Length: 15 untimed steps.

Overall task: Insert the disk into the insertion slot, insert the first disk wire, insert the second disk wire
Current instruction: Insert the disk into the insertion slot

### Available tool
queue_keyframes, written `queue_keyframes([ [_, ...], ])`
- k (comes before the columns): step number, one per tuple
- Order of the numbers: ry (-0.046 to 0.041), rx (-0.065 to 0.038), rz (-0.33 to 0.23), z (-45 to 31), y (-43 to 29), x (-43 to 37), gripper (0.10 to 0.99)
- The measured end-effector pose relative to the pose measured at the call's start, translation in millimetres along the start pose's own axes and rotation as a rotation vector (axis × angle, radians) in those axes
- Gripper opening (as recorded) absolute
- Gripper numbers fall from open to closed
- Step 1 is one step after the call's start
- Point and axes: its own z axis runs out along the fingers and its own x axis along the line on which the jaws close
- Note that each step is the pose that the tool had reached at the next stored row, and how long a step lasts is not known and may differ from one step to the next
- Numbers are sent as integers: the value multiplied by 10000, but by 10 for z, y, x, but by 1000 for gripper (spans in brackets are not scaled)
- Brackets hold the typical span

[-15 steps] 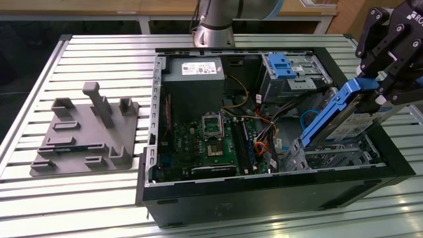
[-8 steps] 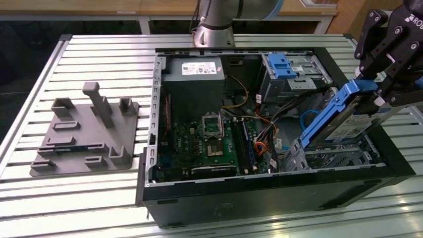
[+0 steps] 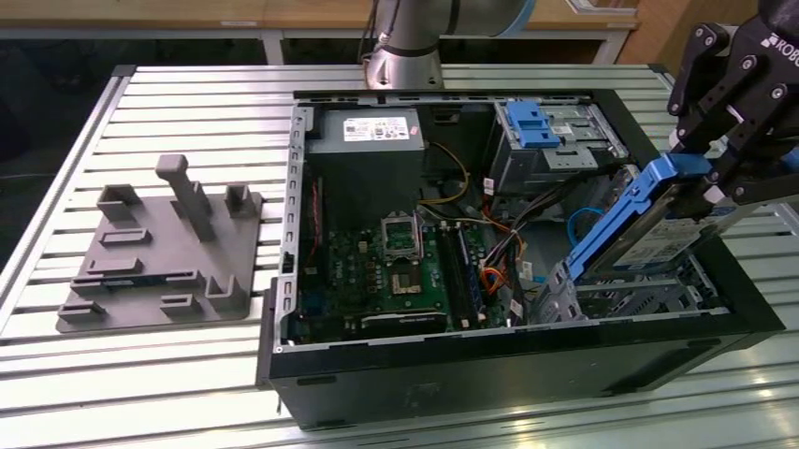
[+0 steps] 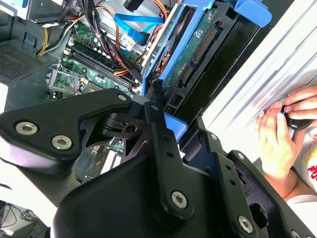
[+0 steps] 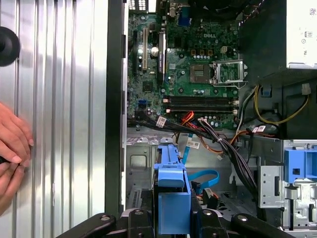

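Note:
My gripper (image 3: 714, 178) is shut on the disk (image 3: 639, 232), a silver drive in a bright blue carrier. The disk hangs tilted, its lower end down at the mouth of the insertion slot (image 3: 643, 297), the silver perforated cage in the case's front corner on the exterior view's right. In the first wrist view the blue carrier (image 5: 171, 191) sits between my black fingers (image 5: 136, 223) above the cage floor (image 5: 141, 161). The second wrist view shows the disk (image 4: 195, 57) edge-on past the gripper (image 4: 174, 126). A blue flat wire (image 5: 204, 179) and a bundle of coloured wires (image 5: 225, 148) lie loose beside the cage.
The open black computer case (image 3: 500, 374) stands on a slatted metal table (image 3: 187, 94). Inside are the green motherboard (image 3: 399, 271), a power supply (image 3: 365, 129) and a grey bay with a blue latch (image 3: 534, 126). A grey fixture (image 3: 163, 253) lies at the exterior view's left. A person's hand (image 5: 12, 148) rests on the table beside the case.

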Motion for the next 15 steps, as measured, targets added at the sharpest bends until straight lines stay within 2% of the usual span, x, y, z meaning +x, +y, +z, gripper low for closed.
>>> queue_keyframes([
  [15, 0, 0, 0, 101, -3, 5, 365],
])
